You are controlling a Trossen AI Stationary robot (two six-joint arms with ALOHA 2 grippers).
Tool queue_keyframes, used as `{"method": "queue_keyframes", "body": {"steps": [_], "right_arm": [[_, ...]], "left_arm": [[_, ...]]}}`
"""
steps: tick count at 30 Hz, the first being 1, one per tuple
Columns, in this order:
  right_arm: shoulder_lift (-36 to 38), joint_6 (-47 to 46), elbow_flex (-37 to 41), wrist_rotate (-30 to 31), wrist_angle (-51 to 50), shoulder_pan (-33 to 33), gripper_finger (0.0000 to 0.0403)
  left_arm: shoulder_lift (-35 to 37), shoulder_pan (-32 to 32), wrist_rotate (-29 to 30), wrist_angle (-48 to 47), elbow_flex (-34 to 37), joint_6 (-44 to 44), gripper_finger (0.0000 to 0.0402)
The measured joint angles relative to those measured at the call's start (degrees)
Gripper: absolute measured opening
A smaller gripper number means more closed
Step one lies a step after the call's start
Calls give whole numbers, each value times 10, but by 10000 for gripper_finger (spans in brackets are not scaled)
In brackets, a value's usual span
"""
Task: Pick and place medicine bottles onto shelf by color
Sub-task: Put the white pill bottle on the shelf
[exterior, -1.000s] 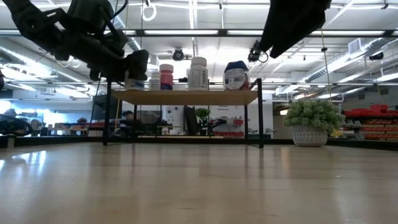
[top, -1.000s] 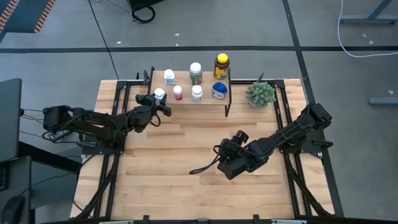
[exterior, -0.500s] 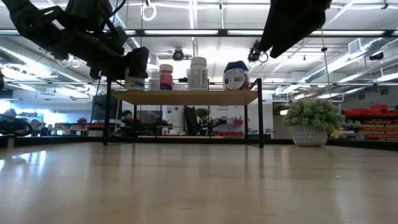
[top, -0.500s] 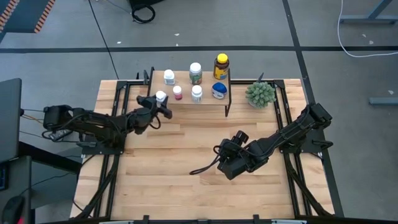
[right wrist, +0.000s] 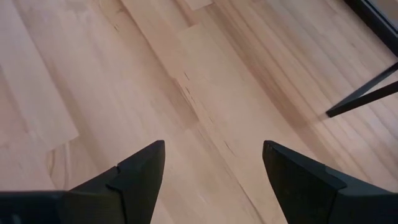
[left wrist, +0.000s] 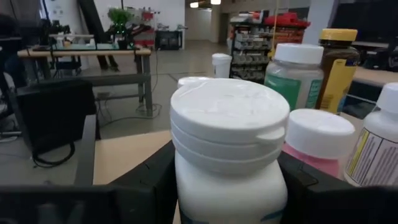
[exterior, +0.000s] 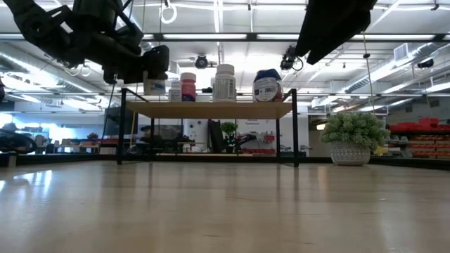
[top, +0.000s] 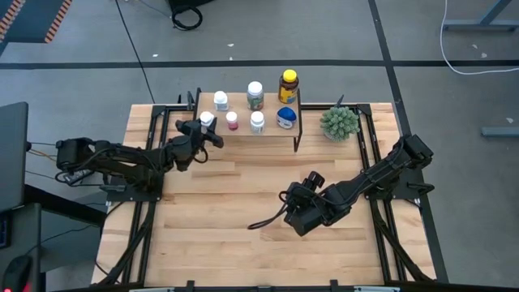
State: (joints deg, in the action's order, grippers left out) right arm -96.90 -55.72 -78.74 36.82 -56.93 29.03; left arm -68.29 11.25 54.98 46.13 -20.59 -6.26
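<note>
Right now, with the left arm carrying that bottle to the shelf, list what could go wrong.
1. The left gripper holds a white-capped bottle at the shelf's left end; set too near the edge, it could tip off.
2. The pink-labelled bottle stands close beside it, so the gripper's fingers might knock it over.
3. The right gripper hangs open over the table and cannot help.

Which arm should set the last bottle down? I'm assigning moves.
Left: its gripper holds the white-capped bottle at the shelf's left end. The right gripper hangs open, mid-table.
</note>
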Motion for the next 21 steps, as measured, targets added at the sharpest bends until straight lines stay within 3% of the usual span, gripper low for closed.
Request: {"method": "queue_keyframes", "body": {"steps": [13,21], "right_arm": [[0,-4,0,0,0,4,277],[0,-3,0,2,0,4,277]], "left_arm": [[0,16,-1,-34,-21,16,184],[0,40,-36,-71,-21,6,196]]}}
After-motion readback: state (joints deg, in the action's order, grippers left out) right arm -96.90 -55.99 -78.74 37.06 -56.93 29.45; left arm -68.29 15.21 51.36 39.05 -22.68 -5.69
